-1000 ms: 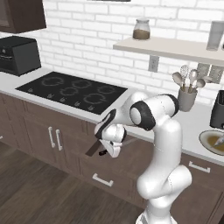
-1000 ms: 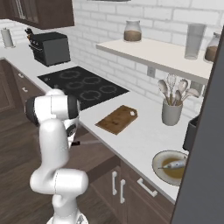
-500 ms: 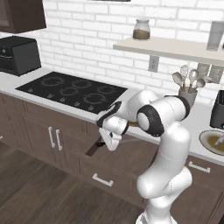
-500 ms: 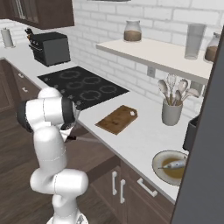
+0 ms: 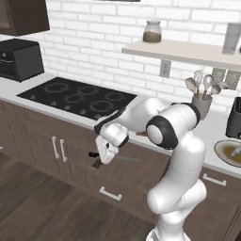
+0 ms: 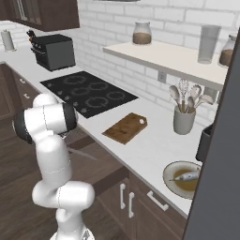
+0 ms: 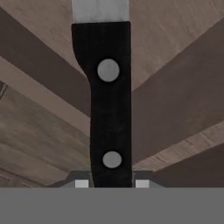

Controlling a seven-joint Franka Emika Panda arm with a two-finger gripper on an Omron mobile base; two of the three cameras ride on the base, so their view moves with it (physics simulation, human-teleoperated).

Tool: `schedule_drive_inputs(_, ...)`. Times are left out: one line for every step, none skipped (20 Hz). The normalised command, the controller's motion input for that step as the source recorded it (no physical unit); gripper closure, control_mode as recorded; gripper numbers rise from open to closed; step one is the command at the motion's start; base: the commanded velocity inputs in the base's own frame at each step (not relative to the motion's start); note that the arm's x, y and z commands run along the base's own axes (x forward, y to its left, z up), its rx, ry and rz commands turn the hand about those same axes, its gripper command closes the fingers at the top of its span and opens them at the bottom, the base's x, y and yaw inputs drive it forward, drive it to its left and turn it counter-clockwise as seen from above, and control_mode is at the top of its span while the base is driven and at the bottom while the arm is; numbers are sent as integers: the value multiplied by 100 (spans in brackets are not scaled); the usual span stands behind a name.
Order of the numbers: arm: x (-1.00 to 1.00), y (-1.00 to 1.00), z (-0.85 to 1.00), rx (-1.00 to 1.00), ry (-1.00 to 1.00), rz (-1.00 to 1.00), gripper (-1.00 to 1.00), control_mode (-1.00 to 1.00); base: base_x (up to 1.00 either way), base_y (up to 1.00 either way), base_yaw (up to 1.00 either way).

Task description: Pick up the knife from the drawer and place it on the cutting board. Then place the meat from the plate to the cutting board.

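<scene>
Kitchen tabletop (image 6: 154, 145) carries the bare cutting board (image 6: 125, 127). Below its edge, the end effector (image 5: 104, 151) grips the knife (image 7: 106, 105) over the drawer (image 5: 136, 162); placing it, then the plate's (image 6: 186, 178) meat, remains.

The arm folds low, its gripper (image 5: 104, 153) closed, pointing down.

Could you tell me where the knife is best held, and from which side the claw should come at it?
By the black handle, as the claw holds it now: shut across the handle's narrow sides. The hand view shows the handle with its two rivets running straight up to the grey blade. The handle is thick and blunt, giving the claw purchase; the blade is thin. A grip nearer the blade would probably balance better.
</scene>
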Motion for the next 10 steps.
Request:
schedule_drive_inputs(-16,79,11,0,0,-16,100,-100,0,0,0)
schedule_drive_inputs(-17,70,36,0,0,-17,100,-100,0,0,0)
schedule_drive_inputs(-16,61,56,0,0,-16,100,-100,0,0,0)
schedule_drive_inputs(-19,51,74,-7,-3,-14,100,-100,0,0,0)
schedule_drive_inputs(-24,46,81,-9,-4,-11,100,-100,0,0,0)
schedule_drive_inputs(-43,39,81,-10,-4,-8,100,-100,0,0,0)
schedule_drive_inputs(-53,32,63,-9,-1,-7,100,-100,0,0,0)
schedule_drive_inputs(-50,24,61,-14,0,-4,100,-100,0,0,0)
schedule_drive_inputs(-38,15,62,-19,0,-1,100,-100,0,0,0)
schedule_drive_inputs(-24,9,71,-23,0,0,100,-100,0,0,0)
